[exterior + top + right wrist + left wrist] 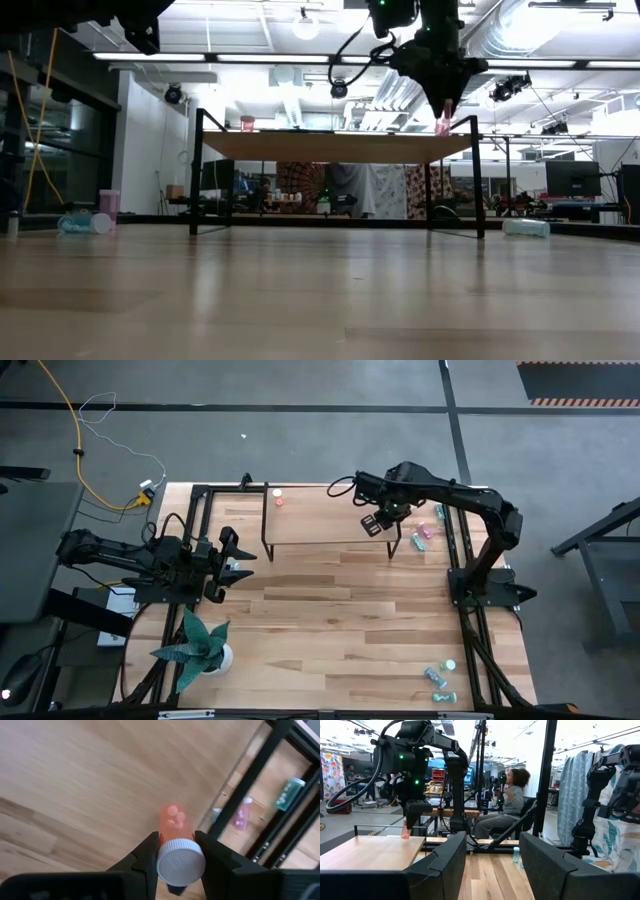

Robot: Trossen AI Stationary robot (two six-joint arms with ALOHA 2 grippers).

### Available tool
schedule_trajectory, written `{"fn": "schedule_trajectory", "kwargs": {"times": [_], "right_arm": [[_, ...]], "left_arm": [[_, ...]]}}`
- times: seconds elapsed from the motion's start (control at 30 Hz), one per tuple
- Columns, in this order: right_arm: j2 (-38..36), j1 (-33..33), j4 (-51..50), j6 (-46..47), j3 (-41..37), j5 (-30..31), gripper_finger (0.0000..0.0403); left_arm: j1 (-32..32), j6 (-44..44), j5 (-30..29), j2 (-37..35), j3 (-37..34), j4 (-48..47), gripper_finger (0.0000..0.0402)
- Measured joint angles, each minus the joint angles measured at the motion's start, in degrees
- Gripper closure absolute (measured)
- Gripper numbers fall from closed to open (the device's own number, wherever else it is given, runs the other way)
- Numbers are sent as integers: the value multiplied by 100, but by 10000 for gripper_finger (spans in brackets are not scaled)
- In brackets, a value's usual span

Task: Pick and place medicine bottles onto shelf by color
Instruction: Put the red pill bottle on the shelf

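Observation:
My right gripper [385, 520] hangs over the right end of the shelf [330, 520] and is shut on a red-orange bottle with a white cap [175, 825]. In the low view the bottle [443, 122] hangs at or just above the shelf top [330, 147]. Whether it touches, I cannot tell. Another bottle [278, 498] stands upright on the shelf's far left corner. My left gripper [238, 563] waits open and empty over the table, left of the shelf. Its wrist view shows its fingers apart [492, 845] and the right arm with the bottle [406, 831] beyond. My right gripper pinches the bottle between its two fingers at the top, at and just below the white cap [181, 862]. The fingers come from above and point down. The bottle hangs upright below them, cap up, its bottom toward the shelf top.
Three bottles [428, 532] lie on the table between the shelf's right end and the right arm's base. Three more [438, 678] lie near the front right corner. A potted green plant [205, 645] stands at the front left. The shelf's black legs [250, 785] stand close to my right gripper.

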Motion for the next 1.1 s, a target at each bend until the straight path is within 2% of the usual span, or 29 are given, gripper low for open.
{"fn": "schedule_trajectory", "kwargs": {"times": [0.27, 0.67, 0.9, 1.1], "right_arm": [[0, -3, 368, -45, 0, -72, 304], [0, -291, 348, 153, 0, -324, 304], [0, -295, 652, -280, 0, -479, 304], [0, -314, 690, -300, 0, -479, 304]], "left_arm": [[0, -4, -2, 0, 0, 0, 229], [0, -15, -2, 0, 0, -11, 229], [1, -13, -2, 0, 0, -72, 229], [1, -145, 0, 0, 0, -133, 229]]}}
